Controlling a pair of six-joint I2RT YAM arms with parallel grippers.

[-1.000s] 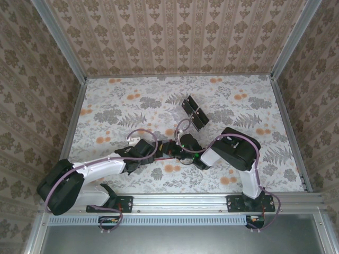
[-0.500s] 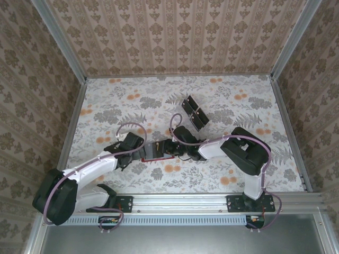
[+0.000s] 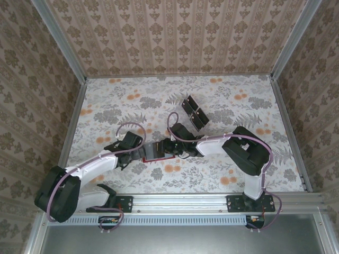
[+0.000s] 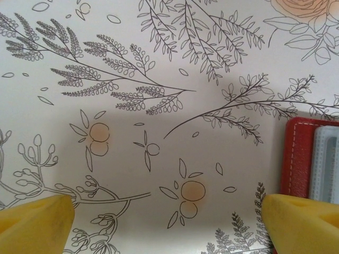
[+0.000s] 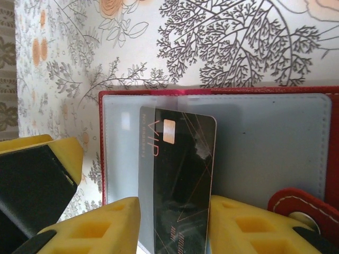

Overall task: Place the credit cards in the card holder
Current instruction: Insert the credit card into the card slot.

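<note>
Card holder (image 5: 270,137), where do you have it?

I see it lying open on the table (image 3: 116,106), near the front and about midway across, between my two grippers. Its grey inner face is up, with the red rim around it. A red snap tab (image 5: 303,210) curls over its corner in my right wrist view.

What is in it?

One credit card (image 5: 183,174), black and glossy with a small pale chip near its far end. That end lies over the grey face, and a thin strip along one long edge looks veiled by a pale sleeve. I cannot tell how far in it sits.

And your right gripper (image 5: 175,214)?

Its yellow fingers are narrowed onto the card, one against each long edge, holding it across its width.

The left gripper (image 4: 169,225)?

Its fingers are spread wide, with only the flowered table between them. One fingertip (image 4: 299,219) is right at the red end of the holder. I cannot tell whether it presses on it.

Any more cards?

The other cards (image 3: 194,112) lie together farther back on the table, dark and flat, well apart from the holder.
</note>
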